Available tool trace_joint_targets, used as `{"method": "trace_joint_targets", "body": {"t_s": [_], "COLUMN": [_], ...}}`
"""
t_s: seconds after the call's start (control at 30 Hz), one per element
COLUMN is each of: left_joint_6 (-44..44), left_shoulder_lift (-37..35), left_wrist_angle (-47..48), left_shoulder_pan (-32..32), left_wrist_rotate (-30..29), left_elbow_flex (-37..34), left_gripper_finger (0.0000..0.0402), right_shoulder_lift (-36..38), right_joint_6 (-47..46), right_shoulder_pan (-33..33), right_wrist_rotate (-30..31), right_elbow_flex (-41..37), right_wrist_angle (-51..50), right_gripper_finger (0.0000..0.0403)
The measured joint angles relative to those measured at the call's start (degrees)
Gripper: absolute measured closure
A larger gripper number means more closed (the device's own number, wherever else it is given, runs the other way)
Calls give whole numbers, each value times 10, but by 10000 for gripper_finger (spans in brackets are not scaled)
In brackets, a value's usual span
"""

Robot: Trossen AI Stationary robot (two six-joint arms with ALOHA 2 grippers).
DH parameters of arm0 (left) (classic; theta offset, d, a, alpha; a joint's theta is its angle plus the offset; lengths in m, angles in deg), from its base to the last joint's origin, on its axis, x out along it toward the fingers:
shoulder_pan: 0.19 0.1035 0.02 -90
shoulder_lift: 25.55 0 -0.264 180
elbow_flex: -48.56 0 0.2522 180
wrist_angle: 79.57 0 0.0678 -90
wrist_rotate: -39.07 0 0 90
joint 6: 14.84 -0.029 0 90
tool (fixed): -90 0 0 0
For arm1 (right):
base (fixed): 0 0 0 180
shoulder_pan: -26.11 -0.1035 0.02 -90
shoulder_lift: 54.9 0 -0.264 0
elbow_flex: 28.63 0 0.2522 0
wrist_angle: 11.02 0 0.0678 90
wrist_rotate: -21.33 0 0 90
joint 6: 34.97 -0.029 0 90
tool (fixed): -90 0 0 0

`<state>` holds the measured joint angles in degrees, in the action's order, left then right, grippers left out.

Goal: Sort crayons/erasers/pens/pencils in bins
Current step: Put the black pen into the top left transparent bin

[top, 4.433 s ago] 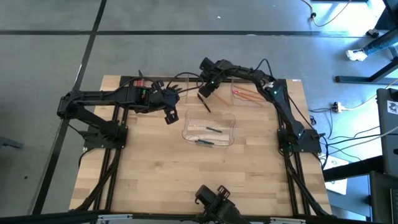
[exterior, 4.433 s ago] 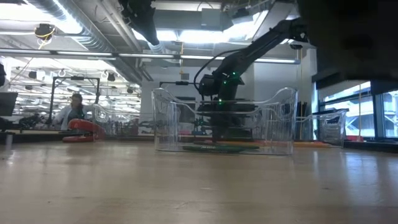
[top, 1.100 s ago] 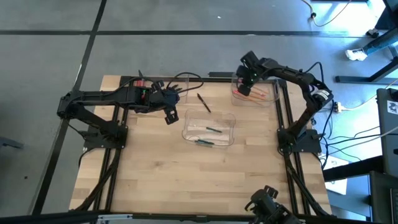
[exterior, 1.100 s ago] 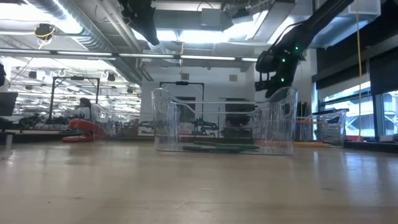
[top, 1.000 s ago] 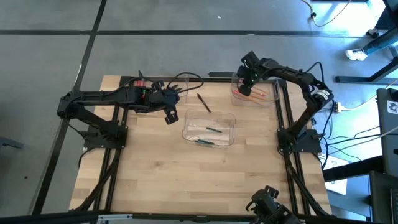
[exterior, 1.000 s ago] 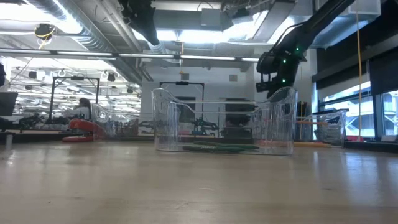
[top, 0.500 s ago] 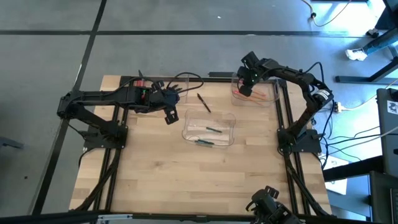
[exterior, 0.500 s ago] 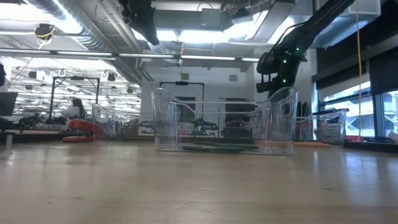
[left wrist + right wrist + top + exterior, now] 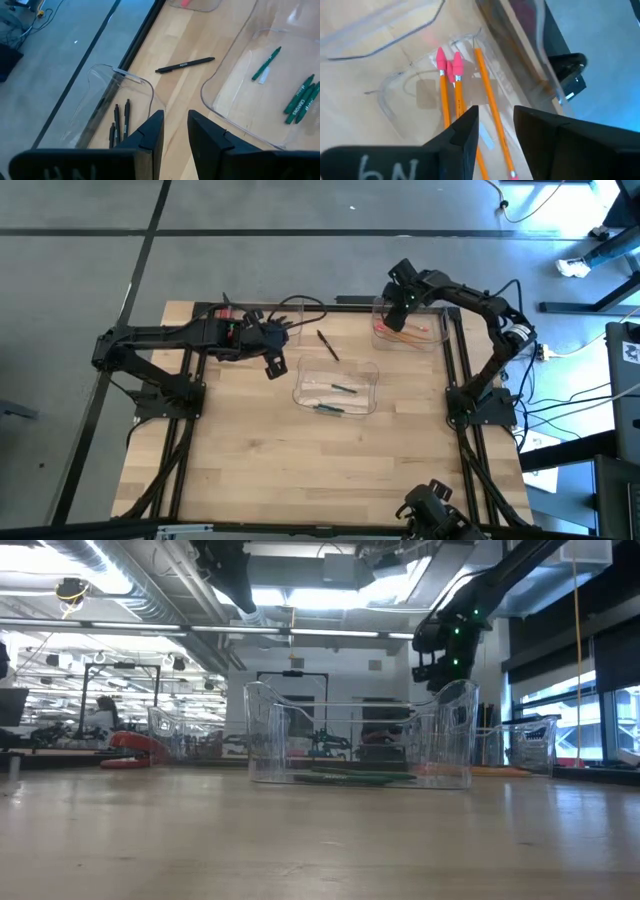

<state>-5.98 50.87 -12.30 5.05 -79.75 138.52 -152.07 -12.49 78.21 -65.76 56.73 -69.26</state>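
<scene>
We have swung our right tool (image 9: 398,313), now open and empty, from the black pen (image 9: 327,345) on the wooden desk (image 9: 250,450) to over the upper-right clear bin (image 9: 440,330) of orange pencils (image 9: 454,95), so the pen remains unsorted.

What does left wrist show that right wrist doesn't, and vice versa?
Only left wrist: a loose pen on the table, a bin holding pens, and a bin with green crayons. Only right wrist: a bin holding four orange pencils. Both: their own open fingers, a clear bin, wood table.
</scene>
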Motion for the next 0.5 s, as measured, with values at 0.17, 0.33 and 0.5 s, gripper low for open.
{"method": "trace_joint_targets", "body": {"t_s": [0.17, 0.33, 0.5], "left_joint_6": [21, 44, 82], "left_shoulder_lift": [0, 0, 0], "left_wrist_angle": [0, 0, -4], "left_shoulder_pan": [12, 24, 40], "left_wrist_rotate": [0, 0, 3], "left_elbow_flex": [0, 0, 0], "left_gripper_finger": [321, 321, 321], "right_shoulder_lift": [34, 61, 63], "right_joint_6": [-1, -33, -44], "right_shoulder_pan": [-19, -76, -157], "right_wrist_rotate": [-11, -85, -106], "right_elbow_flex": [28, 45, 61], "right_wrist_angle": [-14, -9, -2], "right_gripper_finger": [277, 276, 276]}}
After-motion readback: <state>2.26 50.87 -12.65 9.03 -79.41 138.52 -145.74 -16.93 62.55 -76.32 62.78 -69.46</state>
